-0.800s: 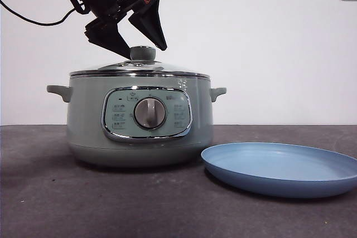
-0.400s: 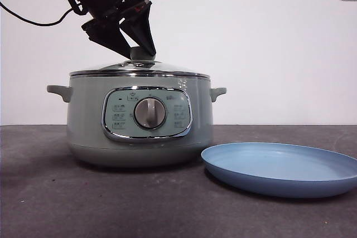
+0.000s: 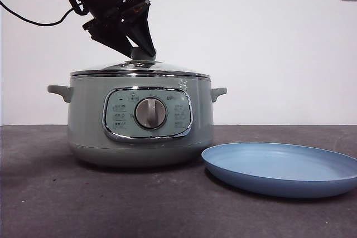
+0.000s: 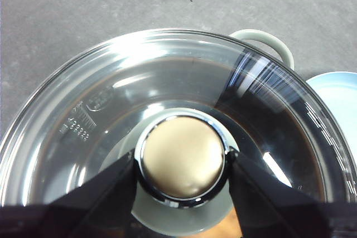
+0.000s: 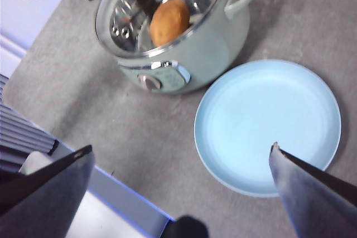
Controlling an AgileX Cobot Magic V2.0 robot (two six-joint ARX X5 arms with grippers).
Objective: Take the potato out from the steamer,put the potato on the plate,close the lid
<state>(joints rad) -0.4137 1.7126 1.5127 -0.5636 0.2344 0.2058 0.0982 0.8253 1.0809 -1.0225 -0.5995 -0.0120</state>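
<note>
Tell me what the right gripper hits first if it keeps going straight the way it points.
Probably the plate: the right gripper hangs open high above it, pointing down at its near rim and the table beside it. Depth is unclear.

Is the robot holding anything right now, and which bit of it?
Yes. The left claw is shut on the lid, pinching its knob. The lid sits on the steamer. The right claw holds nothing.

From the front, the steamer (image 3: 139, 126) wall hides the potato (image 5: 170, 22). The plate (image 3: 281, 168) runs off that picture's edge.
</note>
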